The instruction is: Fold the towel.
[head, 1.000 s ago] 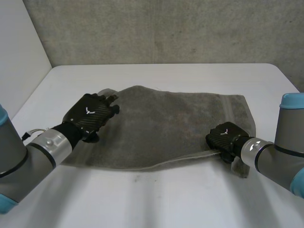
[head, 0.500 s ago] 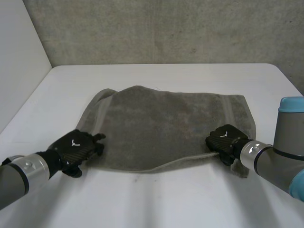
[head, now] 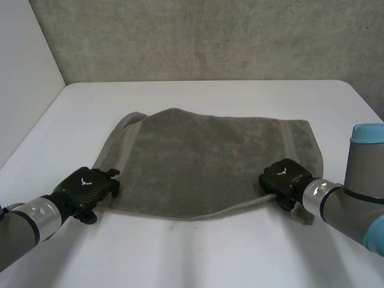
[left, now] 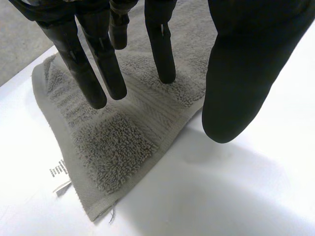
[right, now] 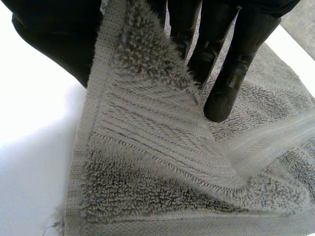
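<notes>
A grey towel point(head: 210, 159) lies spread flat on the white table point(head: 198, 252). My left hand point(head: 89, 187) is at its near left corner, open. In the left wrist view the straight fingers point(left: 93, 73) stand just over that corner point(left: 115, 152), and the thumb point(left: 241, 88) is out over bare table beside the edge. My right hand point(head: 282, 177) is at the near right corner, shut on the towel. In the right wrist view its fingers point(right: 231, 73) and thumb pinch a raised fold of the towel point(right: 147, 147) by the woven band.
A small white label point(left: 59, 173) sticks out from the towel's edge near the left corner. A grey wall point(head: 198, 36) stands behind the table and a white panel point(head: 24, 72) closes its left side.
My left hand has drawn back from the towel's far left part to the near left corner, and the cloth there now lies flat. The right hand has kept its grip and place.
</notes>
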{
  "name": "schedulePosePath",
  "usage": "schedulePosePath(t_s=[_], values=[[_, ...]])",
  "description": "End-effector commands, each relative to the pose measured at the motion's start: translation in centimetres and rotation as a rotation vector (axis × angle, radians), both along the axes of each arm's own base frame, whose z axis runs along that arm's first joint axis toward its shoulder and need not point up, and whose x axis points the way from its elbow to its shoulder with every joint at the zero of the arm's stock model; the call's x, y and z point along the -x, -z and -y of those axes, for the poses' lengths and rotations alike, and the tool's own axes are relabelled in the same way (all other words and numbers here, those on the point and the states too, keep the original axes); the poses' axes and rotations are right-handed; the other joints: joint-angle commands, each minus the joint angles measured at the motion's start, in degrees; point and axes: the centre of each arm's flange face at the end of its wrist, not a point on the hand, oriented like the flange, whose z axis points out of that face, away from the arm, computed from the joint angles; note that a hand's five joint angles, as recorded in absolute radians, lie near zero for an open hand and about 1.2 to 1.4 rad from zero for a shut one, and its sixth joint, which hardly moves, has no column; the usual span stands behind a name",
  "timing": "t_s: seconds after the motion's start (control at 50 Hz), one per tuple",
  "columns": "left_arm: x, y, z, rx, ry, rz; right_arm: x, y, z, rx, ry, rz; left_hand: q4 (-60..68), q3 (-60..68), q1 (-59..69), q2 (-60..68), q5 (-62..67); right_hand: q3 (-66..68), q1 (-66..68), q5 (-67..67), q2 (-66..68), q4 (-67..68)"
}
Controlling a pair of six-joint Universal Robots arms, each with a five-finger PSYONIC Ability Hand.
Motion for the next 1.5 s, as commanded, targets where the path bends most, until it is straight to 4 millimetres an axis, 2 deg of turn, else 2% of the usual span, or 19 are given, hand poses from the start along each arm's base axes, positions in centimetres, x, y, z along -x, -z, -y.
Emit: schedulePosePath(t_s=[0.02, 0.48, 0.62, 0.78, 0.9, 0.94, 0.96, 1.0, 1.1, 1.28, 1.5], values=[[0.0, 0.1, 0.3, 0.012, -0.011, -0.013, 0.0, 0.1, 0.0, -0.003, -0.001, 0.0, 3.4, 3.4, 3.3, 28.1, 3.3, 10.3, 0.3, 10.5, 10.4, 10.2], [0.1, 1.5, 1.7, 0.033, -0.039, -0.013, 0.0, 0.4, 0.0, -0.009, -0.003, -0.004, 6.1, 6.1, 6.0, 30.8, 6.0, 10.3, 0.3, 10.5, 10.4, 10.2], [0.3, 1.2, 2.6, 0.071, -0.036, -0.02, -0.1, 0.5, 0.0, -0.007, -0.006, -0.006, 19.2, 19.1, 19.1, 43.9, 19.1, 10.3, 0.3, 10.5, 10.4, 10.2], [0.7, 1.4, 3.2, 0.066, -0.044, -0.032, 0.0, 0.6, 0.1, -0.003, -0.005, -0.007, 25.0, 24.9, 24.8, 49.6, 24.8, 10.3, 0.3, 10.5, 10.4, 10.2], [1.0, 1.6, 3.3, 0.062, -0.04, -0.027, 0.0, 0.6, 0.1, -0.003, -0.006, -0.008, 23.1, 23.0, 23.0, 47.8, 23.0, 10.3, 0.3, 10.5, 10.4, 10.2], [1.2, 1.3, 3.1, 0.062, -0.035, -0.026, 0.0, 0.6, 0.1, -0.002, -0.005, -0.009, 14.1, 14.0, 14.0, 38.7, 14.0, 10.3, 0.3, 10.5, 10.4, 10.2], [1.2, 1.3, 3.1, 0.062, -0.035, -0.026, 0.0, 0.6, 0.1, -0.002, -0.005, -0.009, 14.0, 14.0, 13.9, 38.7, 13.9, 10.3, 0.3, 10.5, 10.4, 10.2], [1.3, 0.8, 2.5, 0.054, -0.033, -0.021, 0.0, 0.6, 0.1, -0.003, -0.006, -0.008, 3.1, 3.1, 3.0, 27.8, 3.0, 10.3, 0.3, 10.5, 10.4, 10.2], [1.1, 0.1, 2.0, 0.049, -0.035, -0.021, 0.0, 0.6, 0.1, -0.002, -0.007, -0.009, 0.6, 0.5, 0.5, 25.2, 0.4, 10.3, 0.3, 10.5, 10.4, 10.2], [0.8, 1.0, 2.0, 0.026, -0.046, -0.015, -0.1, 0.7, 0.1, -0.005, -0.007, -0.01, 1.8, 1.7, 1.6, 26.4, 1.6, 10.3, 0.3, 10.5, 10.4, 10.2], [0.8, 1.9, 3.1, 0.069, -0.05, -0.019, 0.0, 0.7, 0.1, -0.005, -0.007, -0.009, 8.7, 8.6, 8.5, 33.3, 8.5, 10.3, 0.3, 10.5, 10.4, 10.2]])
